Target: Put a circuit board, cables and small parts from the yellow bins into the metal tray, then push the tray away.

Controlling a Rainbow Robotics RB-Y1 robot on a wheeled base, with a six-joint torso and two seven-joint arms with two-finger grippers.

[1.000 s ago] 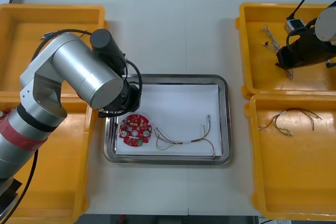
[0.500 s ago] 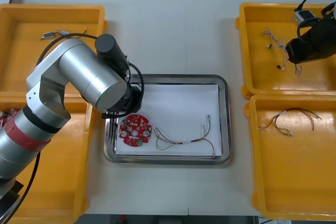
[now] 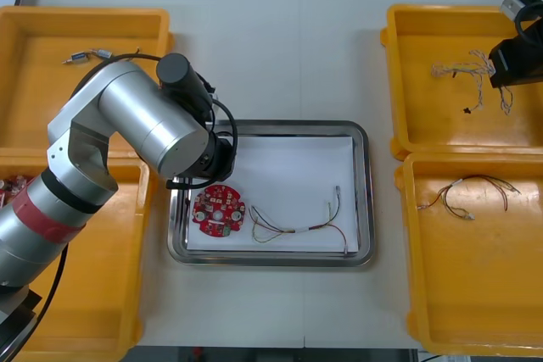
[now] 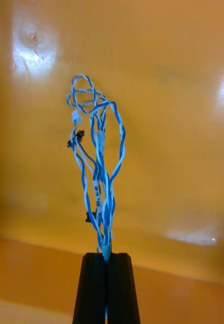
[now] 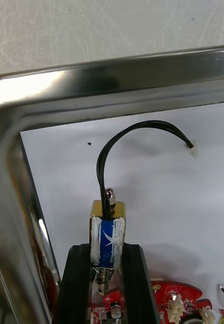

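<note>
My left gripper [image 5: 107, 249] is shut on a small metal part [image 5: 107, 232], brass with a blue and white band, from which a black cable [image 5: 123, 136] loops up. It hangs over the white inside of the metal tray [image 3: 363, 201], near its left corner, just beside the round red circuit board [image 3: 218, 210]. A red and yellow cable [image 3: 297, 225] lies in the tray too. My right gripper [image 4: 107, 257] is shut on a twisted blue and white cable [image 4: 99, 167], which dangles over the far right yellow bin [image 3: 407, 82].
The left arm [image 3: 153, 125] covers the tray's left edge. The near right bin [image 3: 424, 294] holds another red and yellow cable [image 3: 467, 194]. A small metal part [image 3: 83, 57] lies in the far left bin, and red boards [image 3: 10, 182] show in the near left bin.
The right gripper has moved right and towards the far edge, drawing the blue and white cable up off the bin floor. The left arm has shifted slightly right over the tray.
</note>
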